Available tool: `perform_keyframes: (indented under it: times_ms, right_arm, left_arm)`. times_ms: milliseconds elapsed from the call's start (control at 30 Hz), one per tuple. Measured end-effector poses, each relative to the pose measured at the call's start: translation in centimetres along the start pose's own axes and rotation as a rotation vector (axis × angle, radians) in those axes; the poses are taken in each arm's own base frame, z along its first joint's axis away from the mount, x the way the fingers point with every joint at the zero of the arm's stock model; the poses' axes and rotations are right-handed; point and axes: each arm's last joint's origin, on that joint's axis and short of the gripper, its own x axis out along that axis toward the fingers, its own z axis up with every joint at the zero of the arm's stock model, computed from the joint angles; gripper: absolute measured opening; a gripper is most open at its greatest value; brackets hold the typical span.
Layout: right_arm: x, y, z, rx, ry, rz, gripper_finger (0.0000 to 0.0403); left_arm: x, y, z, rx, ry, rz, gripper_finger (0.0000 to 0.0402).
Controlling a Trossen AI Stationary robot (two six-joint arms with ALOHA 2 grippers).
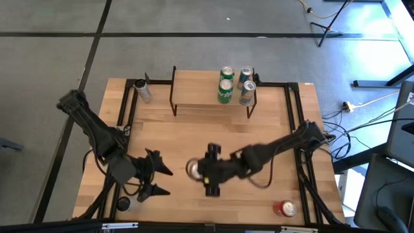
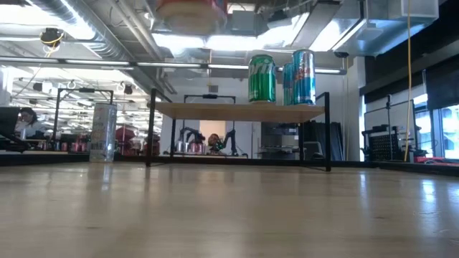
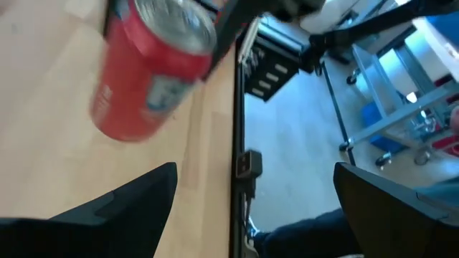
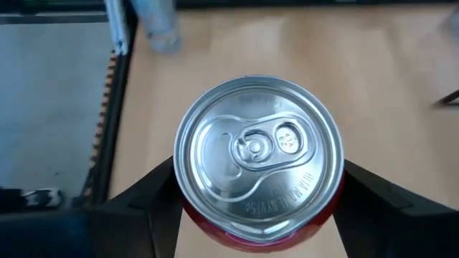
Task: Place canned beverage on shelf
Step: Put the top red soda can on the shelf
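Between right gripper (image 4: pixel 258 208) fingers: upright red can (image 4: pixel 258 161), gripped.

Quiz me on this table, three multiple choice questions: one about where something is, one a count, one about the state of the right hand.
1. Where on the shelf do the cans stand, seen from above?
A. its left end
B. its middle
C. its right end

2. How many cans are on the shelf?
A. two
B. four
C. six

3. What is the right hand doing?
A. closed around a red can
B. hanging open, away from any can
C. holding a green can

Answers:
1 C: in the high view the cans cluster at the right end of the shelf.
2 B: two green and two blue show there.
3 A: the right hand has a finger against each side of the red can.
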Motion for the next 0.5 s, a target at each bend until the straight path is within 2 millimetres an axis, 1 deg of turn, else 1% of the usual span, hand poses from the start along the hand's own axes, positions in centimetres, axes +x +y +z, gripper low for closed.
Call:
perform_keyframes:
  times_ms: [100, 200, 300, 367, 433, 500]
  right_arm:
    - [-2.2, -2.7, 2.1, -0.023, -0.016, -0.054, 0.0258]
    - [-3.8, -5.8, 3.7, -0.042, -0.018, -0.108, 0.0258]
    - [-4.5, -9.1, 5.0, -0.070, -0.033, -0.151, 0.0258]
    - [-4.7, -11.6, 5.6, -0.094, -0.038, -0.170, 0.0258]
    - [-4.9, -14.2, 6.1, -0.115, -0.038, -0.187, 0.0258]
    - [-5.0, -17.0, 6.4, -0.132, -0.041, -0.202, 0.0258]
  left_arm:
    - [-0.8, 0.6, 1.0, 0.012, -0.039, 0.005, 0.0363]
    - [-1.4, 1.4, 2.1, 0.031, -0.079, 0.022, 0.0363]
    - [-1.5, 2.4, 3.0, 0.069, -0.100, 0.060, 0.0363]
    - [-1.4, 2.9, 3.5, 0.127, -0.105, 0.075, 0.0363]
    - [-1.3, 3.5, 4.0, 0.171, -0.105, 0.086, 0.0363]
    - [-1.1, 4.2, 4.7, 0.180, -0.112, 0.108, 0.0363]
